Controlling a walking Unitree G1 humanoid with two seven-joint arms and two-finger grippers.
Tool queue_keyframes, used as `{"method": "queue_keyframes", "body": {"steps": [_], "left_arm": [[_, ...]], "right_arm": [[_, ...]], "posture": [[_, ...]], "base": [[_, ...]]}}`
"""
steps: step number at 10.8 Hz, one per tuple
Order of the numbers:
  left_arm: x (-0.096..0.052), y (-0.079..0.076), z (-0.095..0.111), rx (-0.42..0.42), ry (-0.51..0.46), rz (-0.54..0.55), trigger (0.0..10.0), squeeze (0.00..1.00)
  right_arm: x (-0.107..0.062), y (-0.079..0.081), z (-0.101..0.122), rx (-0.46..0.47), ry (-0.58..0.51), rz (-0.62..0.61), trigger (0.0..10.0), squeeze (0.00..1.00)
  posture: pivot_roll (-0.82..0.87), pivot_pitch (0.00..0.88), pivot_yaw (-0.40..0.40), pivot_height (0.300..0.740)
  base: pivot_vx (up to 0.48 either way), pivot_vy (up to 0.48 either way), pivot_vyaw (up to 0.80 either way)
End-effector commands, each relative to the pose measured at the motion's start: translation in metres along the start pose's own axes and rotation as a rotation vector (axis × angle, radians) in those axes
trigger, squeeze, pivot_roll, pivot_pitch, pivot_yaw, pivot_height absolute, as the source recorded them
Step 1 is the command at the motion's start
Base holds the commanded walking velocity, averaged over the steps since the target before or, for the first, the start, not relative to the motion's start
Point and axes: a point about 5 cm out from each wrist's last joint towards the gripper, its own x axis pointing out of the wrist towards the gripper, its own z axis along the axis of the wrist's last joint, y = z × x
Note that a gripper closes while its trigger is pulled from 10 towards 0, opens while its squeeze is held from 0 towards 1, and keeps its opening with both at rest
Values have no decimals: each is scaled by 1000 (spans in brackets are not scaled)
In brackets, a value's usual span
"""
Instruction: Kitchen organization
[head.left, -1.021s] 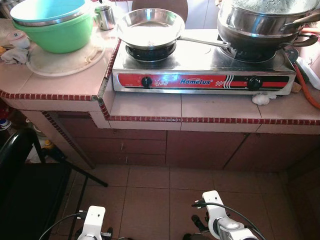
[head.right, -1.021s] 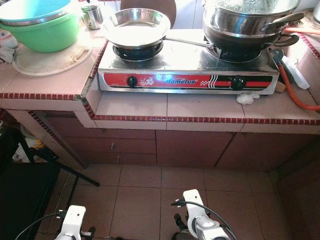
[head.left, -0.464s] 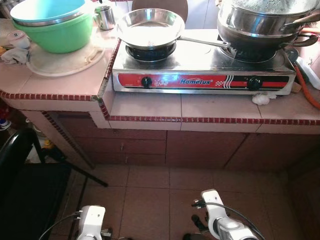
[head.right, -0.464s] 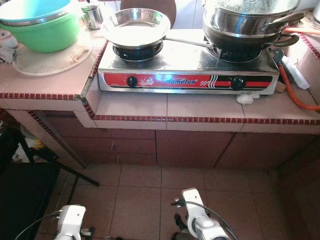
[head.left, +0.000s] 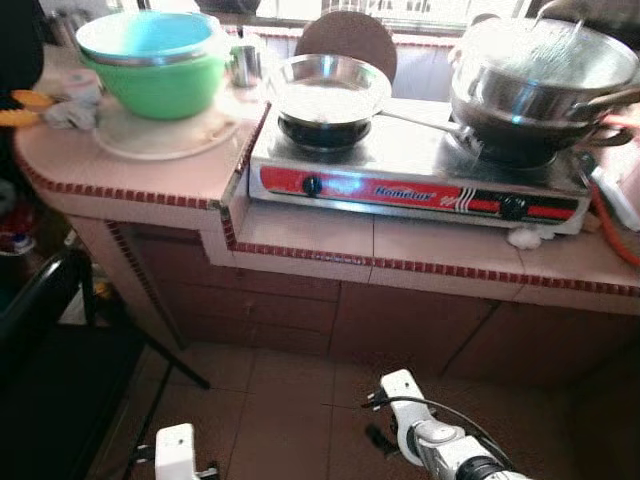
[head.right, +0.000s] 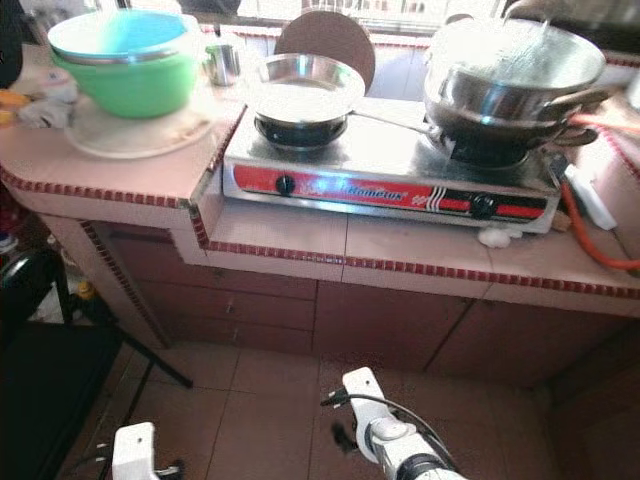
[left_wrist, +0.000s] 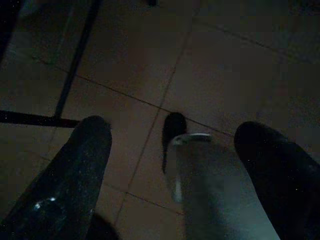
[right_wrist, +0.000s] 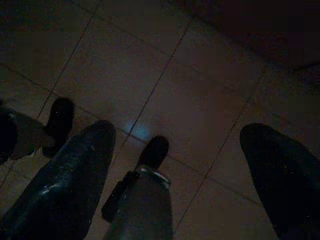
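Observation:
A tiled counter (head.left: 300, 225) carries a two-burner steel stove (head.left: 420, 185) with a red front. A shallow steel frying pan (head.left: 327, 88) sits on its left burner. Stacked steel pots (head.left: 540, 80) rest on a dark wok on the right burner. At the counter's left a green basin (head.left: 160, 85) holds a blue basin (head.left: 145, 35), standing on a white round tray (head.left: 160, 135). A steel mug (head.left: 243, 65) stands behind it. Both arms hang low over the floor. My left gripper (left_wrist: 170, 135) and right gripper (right_wrist: 175, 132) are open over dark tiles, holding nothing.
A black chair (head.left: 50, 340) stands at the left by the counter's corner. An orange gas hose (head.left: 610, 235) runs along the counter's right end, and a small white lump (head.left: 523, 237) lies before the stove. A round brown board (head.left: 345, 35) leans behind the pan.
The camera has shifted, so the counter sits lower and slightly tilted in the picture, now blurred. Nothing on the counter has moved, and both arms still hang.

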Motion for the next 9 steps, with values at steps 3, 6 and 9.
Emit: {"method": "queue_keyframes", "body": {"steps": [3, 6, 9], "left_arm": [[0, 0, -1, 70, 11, -22, 10000, 0], [1, -4, 5, 214, 6, -74, 10000, 0], [1, -22, 12, 226, -8, -177, 10000, 0]], "right_arm": [[-1, -4, -5, 30, 13, -26, 10000, 0], [-6, -24, -23, 122, 30, -96, 10000, 0], [-10, -39, -31, 203, 22, -141, 10000, 0]], "posture": [[78, 3, -2, 740], [9, 23, 66, 740], [-49, 57, 73, 740]], "base": [[0, 0, 0], [0, 0, 0], [0, 0, 0]]}}
